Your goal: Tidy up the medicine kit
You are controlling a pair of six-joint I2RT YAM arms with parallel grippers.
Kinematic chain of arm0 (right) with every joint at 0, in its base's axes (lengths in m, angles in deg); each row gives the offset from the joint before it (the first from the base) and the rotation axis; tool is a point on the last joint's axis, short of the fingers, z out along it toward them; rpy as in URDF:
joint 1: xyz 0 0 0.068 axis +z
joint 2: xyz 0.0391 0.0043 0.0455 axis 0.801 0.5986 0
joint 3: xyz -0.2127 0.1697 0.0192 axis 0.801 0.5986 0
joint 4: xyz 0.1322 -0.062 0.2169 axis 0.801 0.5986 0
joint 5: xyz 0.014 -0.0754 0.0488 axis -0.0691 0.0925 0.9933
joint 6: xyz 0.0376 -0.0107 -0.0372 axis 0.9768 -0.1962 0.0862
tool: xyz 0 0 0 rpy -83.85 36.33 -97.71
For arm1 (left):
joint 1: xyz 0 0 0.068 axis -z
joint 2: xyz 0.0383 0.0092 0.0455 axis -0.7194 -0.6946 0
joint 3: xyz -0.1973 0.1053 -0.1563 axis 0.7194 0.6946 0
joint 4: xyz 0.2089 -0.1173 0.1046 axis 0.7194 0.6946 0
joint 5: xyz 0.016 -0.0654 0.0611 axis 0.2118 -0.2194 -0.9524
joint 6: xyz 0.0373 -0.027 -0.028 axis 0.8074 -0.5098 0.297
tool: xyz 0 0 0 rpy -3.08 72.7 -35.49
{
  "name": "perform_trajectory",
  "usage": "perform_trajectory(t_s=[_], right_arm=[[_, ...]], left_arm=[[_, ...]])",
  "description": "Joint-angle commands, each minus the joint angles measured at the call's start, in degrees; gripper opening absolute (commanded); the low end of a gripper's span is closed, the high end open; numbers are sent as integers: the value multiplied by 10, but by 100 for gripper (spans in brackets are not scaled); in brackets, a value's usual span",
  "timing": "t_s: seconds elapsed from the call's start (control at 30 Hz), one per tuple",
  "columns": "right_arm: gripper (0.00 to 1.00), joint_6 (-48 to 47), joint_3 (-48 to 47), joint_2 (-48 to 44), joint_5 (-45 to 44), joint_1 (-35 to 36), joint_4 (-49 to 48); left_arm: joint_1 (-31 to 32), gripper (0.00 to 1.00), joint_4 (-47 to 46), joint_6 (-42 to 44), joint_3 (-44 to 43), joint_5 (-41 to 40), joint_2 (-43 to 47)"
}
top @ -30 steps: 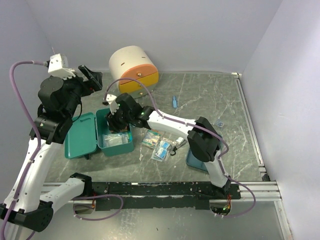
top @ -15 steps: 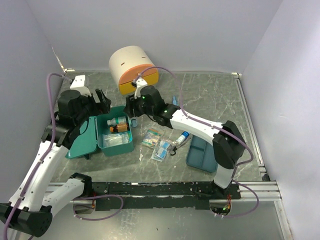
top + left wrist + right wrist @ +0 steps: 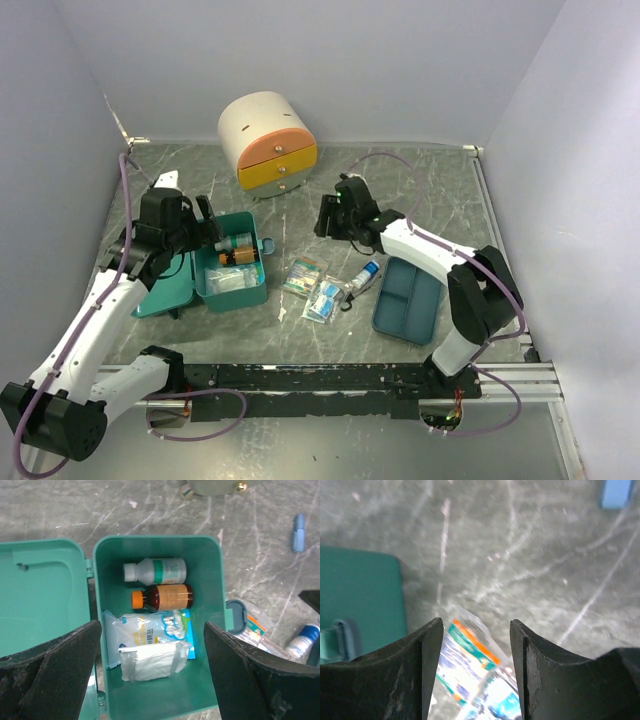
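We see the teal hard-plastic medicine kit, round-cornered, its lid open flat. The left gripper is spread wide above it. Inside lie a white bottle, an amber orange-capped bottle and crinkly packets. Beside the kit, the right gripper hangs parted and empty over a glossy sachet.

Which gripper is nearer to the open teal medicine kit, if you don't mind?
Left. The left gripper hangs above the medicine kit; the right gripper is off to its right, over the table.
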Motion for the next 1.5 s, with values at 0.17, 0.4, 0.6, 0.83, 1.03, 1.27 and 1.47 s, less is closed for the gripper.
perform_trajectory(t_s=[0.17, 0.4, 0.6, 0.83, 1.03, 1.27, 1.47], right_arm=[[58, 0, 25, 38, 136, -32, 79], [57, -5, 58, 52, 180, -33, 34], [56, -21, 47, 81, 228, -32, 28], [49, -22, 52, 89, 240, -29, 7], [46, -33, 50, 101, 256, -21, -6], [31, -34, 56, 100, 250, -18, -31], [13, -27, 70, 95, 256, -18, -70]], left_arm=[[2, 94, -11, -43, 20, -59, 34], [1, 94, -52, -33, 44, -70, 93], [2, 93, -86, -23, 51, -59, 120], [2, 92, -86, -25, 45, -46, 118], [2, 92, -104, -37, 52, -31, 120], [2, 91, -97, -33, 38, -16, 111], [2, 91, -107, -38, 49, 2, 120]])
